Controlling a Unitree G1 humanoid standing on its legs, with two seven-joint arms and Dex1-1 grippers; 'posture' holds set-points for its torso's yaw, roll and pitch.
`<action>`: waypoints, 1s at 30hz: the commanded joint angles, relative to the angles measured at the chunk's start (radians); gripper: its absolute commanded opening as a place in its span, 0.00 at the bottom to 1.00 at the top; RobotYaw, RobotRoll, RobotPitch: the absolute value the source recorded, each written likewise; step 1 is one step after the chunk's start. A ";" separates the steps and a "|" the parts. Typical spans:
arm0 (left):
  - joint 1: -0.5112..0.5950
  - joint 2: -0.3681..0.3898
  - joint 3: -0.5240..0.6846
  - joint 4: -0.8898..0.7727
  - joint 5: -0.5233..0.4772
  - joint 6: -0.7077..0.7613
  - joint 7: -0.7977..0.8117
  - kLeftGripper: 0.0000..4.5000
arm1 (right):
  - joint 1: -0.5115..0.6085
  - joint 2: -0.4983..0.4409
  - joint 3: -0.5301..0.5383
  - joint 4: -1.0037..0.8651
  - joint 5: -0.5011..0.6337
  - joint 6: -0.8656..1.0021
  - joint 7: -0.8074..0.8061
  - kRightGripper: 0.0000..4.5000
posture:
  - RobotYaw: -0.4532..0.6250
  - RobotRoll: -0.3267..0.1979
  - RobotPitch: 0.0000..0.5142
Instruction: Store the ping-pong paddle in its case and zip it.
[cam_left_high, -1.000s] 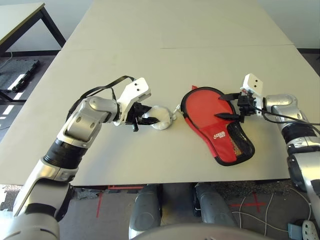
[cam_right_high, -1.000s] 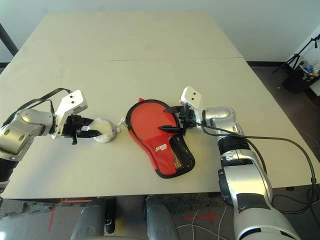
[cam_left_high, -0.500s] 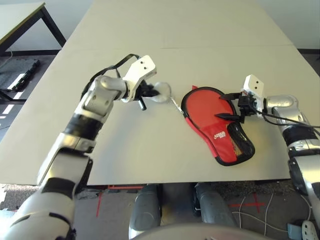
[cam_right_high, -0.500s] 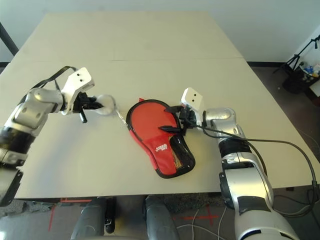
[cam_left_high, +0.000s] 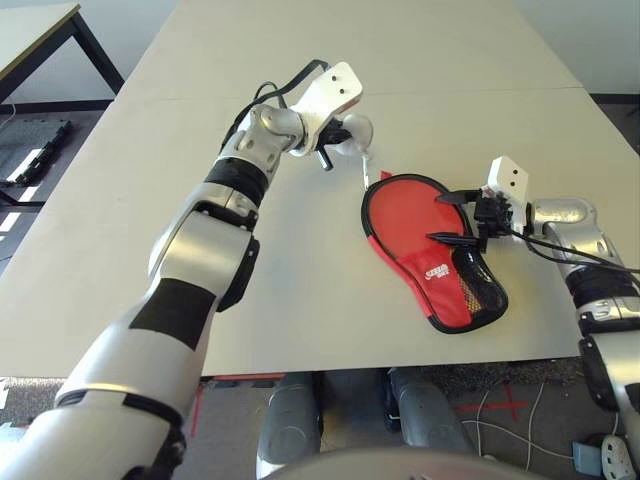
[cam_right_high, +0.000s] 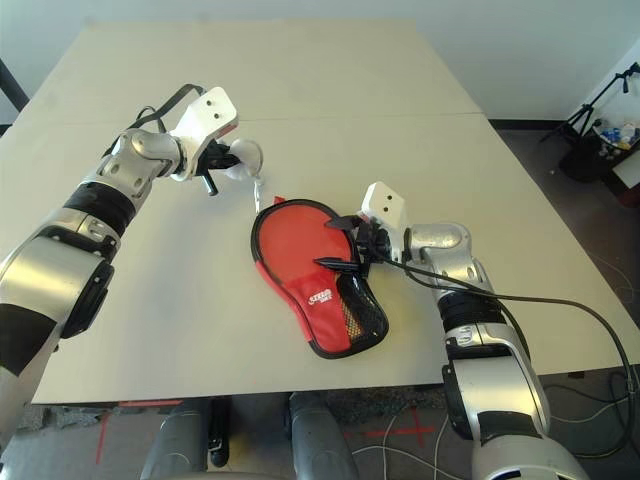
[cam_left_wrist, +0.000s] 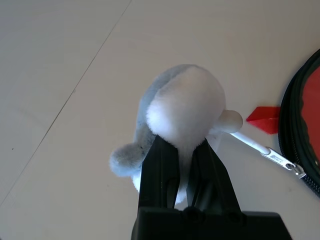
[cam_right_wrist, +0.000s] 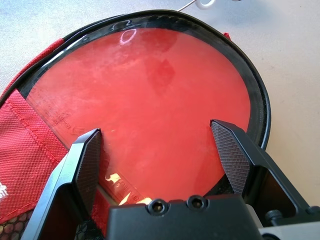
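Note:
The red case (cam_left_high: 470, 290), with black trim, a white logo and a mesh pocket, lies at the table's right front. The ping-pong paddle's glossy red face (cam_right_wrist: 145, 95) shows in the case's round part, ringed by the black zipper; its handle is hidden under the fabric. My right gripper (cam_left_high: 437, 218) hovers open just over that face from the right, one finger (cam_right_wrist: 87, 160) on each side. My left gripper (cam_left_high: 335, 142) is shut on a fluffy white-grey wad (cam_left_wrist: 182, 100) beyond the case's far left rim. A thin cord (cam_left_high: 362, 170) ties the wad to the zipper pull (cam_left_wrist: 280, 160).
A seam (cam_left_high: 470, 92) crosses the beige table behind the case. A second table (cam_left_high: 35, 30) stands off to the far left over dark floor. Bare tabletop lies left of and in front of the case.
My left arm has swung the wad from the table's left front up and away to the case's far rim, drawing the cord along. The right gripper has stayed open over the case.

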 joint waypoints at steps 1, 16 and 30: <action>-0.047 -0.034 0.028 0.024 0.017 -0.023 0.063 0.02 | 0.078 0.003 0.056 -0.004 -0.037 0.048 0.005 1.00 | 0.29 0.62 0.34; -0.096 -0.306 0.128 -0.001 -0.048 -0.046 0.035 0.39 | 0.135 0.003 0.053 -0.077 -0.025 0.085 -0.050 1.00 | 0.26 0.62 0.34; -0.136 -0.223 0.160 -0.021 -0.043 -0.061 0.008 0.99 | 0.110 0.017 0.066 -0.037 -0.035 0.067 -0.061 1.00 | 0.29 0.62 0.35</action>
